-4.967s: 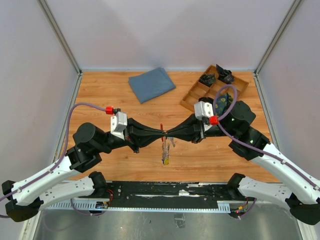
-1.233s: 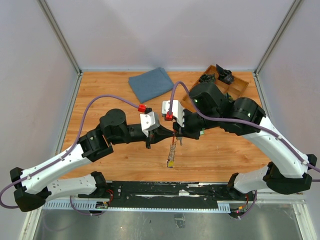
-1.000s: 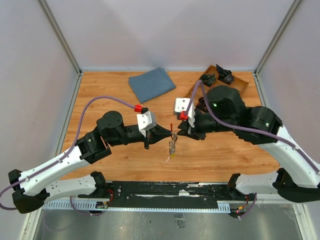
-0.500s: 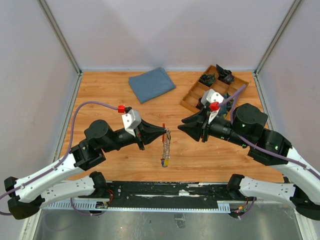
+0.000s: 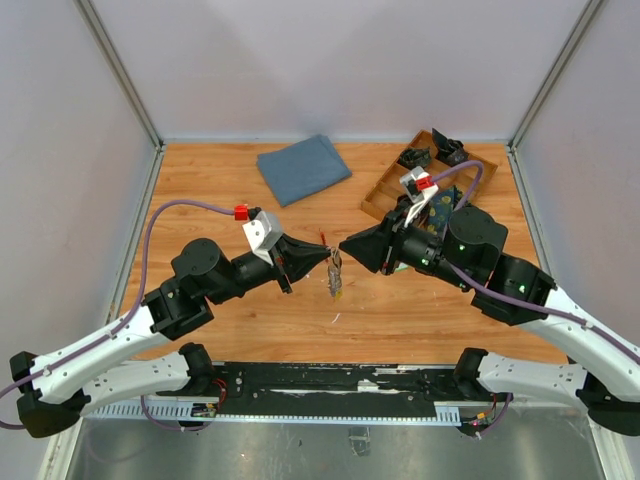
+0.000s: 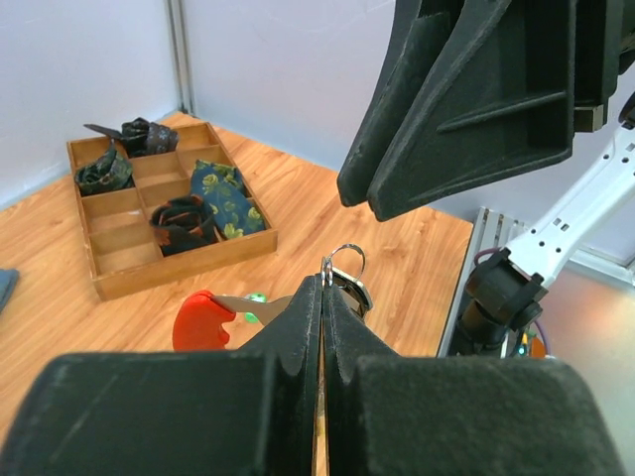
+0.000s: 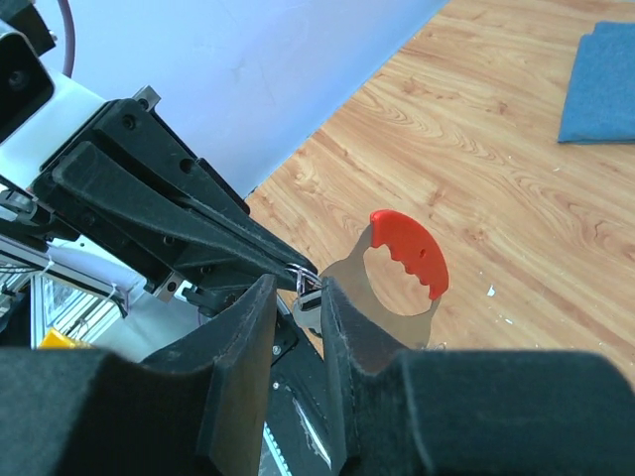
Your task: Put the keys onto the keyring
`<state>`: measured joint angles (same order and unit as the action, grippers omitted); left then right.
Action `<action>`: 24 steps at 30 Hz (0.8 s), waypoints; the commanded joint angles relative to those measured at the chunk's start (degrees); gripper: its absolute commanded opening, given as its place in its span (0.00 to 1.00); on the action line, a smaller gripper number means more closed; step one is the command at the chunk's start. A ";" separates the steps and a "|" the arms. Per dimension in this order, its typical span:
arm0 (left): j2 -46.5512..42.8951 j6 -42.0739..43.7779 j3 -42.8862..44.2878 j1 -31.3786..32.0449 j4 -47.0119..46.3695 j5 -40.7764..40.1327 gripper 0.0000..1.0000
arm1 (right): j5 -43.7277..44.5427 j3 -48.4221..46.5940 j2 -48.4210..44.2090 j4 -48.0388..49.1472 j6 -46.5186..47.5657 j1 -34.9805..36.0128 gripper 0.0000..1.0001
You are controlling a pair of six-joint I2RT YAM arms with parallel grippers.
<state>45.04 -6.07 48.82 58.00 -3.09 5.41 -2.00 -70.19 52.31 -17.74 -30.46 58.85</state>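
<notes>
- Setting: wooden table (image 5: 200, 190) inside pale walls, with a blue cloth (image 5: 303, 168) and a compartment tray (image 6: 189, 270) at the far side.
- Left gripper (image 5: 325, 259): fingers pressed together, pinching the metal end of the keyring (image 7: 409, 250) above mid-table.
- Keys (image 5: 334, 282): hang in a bunch just below the left fingertips, clear of the table. The long axis runs straight down.
- Right gripper (image 5: 343, 246): fingers slightly parted and holding nothing. It faces the left gripper tip to tip, just beside the pinch point.
- Governing relation: the red loop projects sideways from the left fingertips, and the right fingers flank a small wire ring (image 6: 345, 260) there.
- Judgement: the right gripper is placed to take that ring, so the approach should follow the tip-to-tip line.
</notes>
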 commanded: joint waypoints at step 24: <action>0.07 0.35 1.37 0.45 -3.37 -0.83 0.00 | -1.39 -1.91 2.36 -2.32 -3.94 0.92 0.04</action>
<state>45.28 -6.04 48.82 58.00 -3.09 4.95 -3.18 -70.50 55.40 -20.01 -33.43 58.85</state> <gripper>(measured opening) 0.011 0.066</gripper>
